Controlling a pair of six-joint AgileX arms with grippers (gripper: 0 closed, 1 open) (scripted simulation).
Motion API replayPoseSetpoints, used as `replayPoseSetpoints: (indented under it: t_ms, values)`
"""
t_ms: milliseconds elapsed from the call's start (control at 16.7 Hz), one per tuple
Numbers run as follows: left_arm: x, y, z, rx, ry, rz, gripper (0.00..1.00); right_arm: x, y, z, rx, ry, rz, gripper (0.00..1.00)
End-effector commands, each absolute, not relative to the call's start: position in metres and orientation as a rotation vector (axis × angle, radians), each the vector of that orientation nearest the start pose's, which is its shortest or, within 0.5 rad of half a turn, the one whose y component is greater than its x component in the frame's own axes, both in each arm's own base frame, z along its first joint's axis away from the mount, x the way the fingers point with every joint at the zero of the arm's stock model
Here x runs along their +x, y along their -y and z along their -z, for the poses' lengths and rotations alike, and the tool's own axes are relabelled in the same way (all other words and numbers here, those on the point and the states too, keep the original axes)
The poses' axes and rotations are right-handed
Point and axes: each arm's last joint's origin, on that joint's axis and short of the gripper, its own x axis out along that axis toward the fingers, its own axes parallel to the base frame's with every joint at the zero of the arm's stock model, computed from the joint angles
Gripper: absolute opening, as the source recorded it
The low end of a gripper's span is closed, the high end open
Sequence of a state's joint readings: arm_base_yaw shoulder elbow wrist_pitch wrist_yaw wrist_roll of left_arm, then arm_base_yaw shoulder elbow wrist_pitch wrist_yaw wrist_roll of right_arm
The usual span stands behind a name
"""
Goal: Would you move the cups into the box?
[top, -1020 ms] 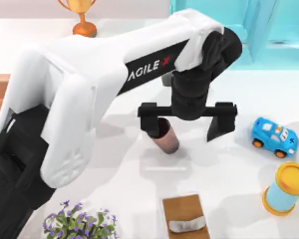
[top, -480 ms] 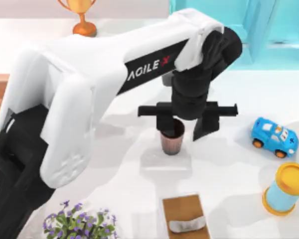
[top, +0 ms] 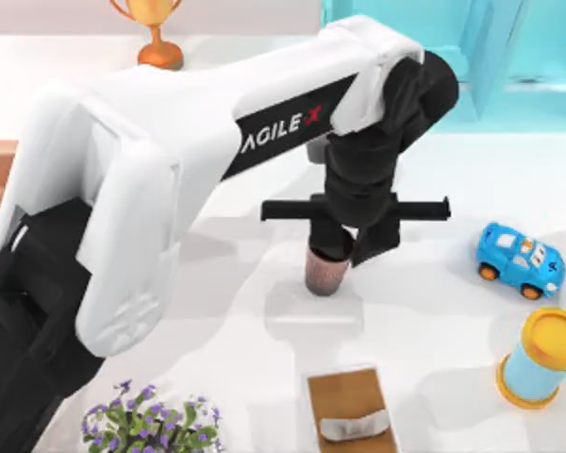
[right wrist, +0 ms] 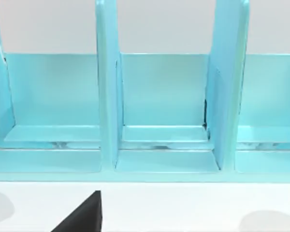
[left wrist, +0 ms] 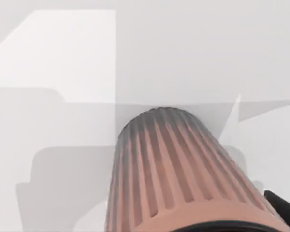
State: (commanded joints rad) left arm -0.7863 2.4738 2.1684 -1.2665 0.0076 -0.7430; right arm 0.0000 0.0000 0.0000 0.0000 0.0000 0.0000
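Brown ribbed cup point(top: 326, 267): upright, long axis vertical, mouth up, standing on white table point(top: 434, 321); left gripper point(top: 344, 247) directly above, fingers clamped on its rim

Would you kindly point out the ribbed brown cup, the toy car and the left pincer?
ribbed brown cup point(top: 325, 273), top view, its ribbed side.
toy car point(top: 521, 260), top view, its blue roof.
left pincer point(top: 342, 242), top view, midway between fingertips.

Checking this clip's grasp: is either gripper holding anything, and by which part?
The left gripper is shut on the ribbed brown cup, clamping one side of its wall at the rim; the cup stands upright on the table.
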Motion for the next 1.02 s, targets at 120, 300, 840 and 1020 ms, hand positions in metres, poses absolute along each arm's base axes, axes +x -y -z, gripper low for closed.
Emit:
replayPoseSetpoints:
  t_ms: [120,300,840,1020]
  values:
    - [0.347,0.339,-0.148,0.024,-1.573,0.024,0.0,0.106,0.001,-0.16,0.0,0.0,0.0,1.0]
    - [0.347,0.337,-0.149,0.025,-1.573,0.024,0.0,0.106,0.001,-0.16,0.0,0.0,0.0,1.0]
    - [0.35,0.242,-0.246,0.023,-1.569,0.025,0.0,0.106,0.001,-0.16,0.0,0.0,0.0,1.0]
    - [0.349,0.239,-0.248,0.025,-1.573,0.024,0.0,0.106,0.001,-0.16,0.0,0.0,0.0,1.0]
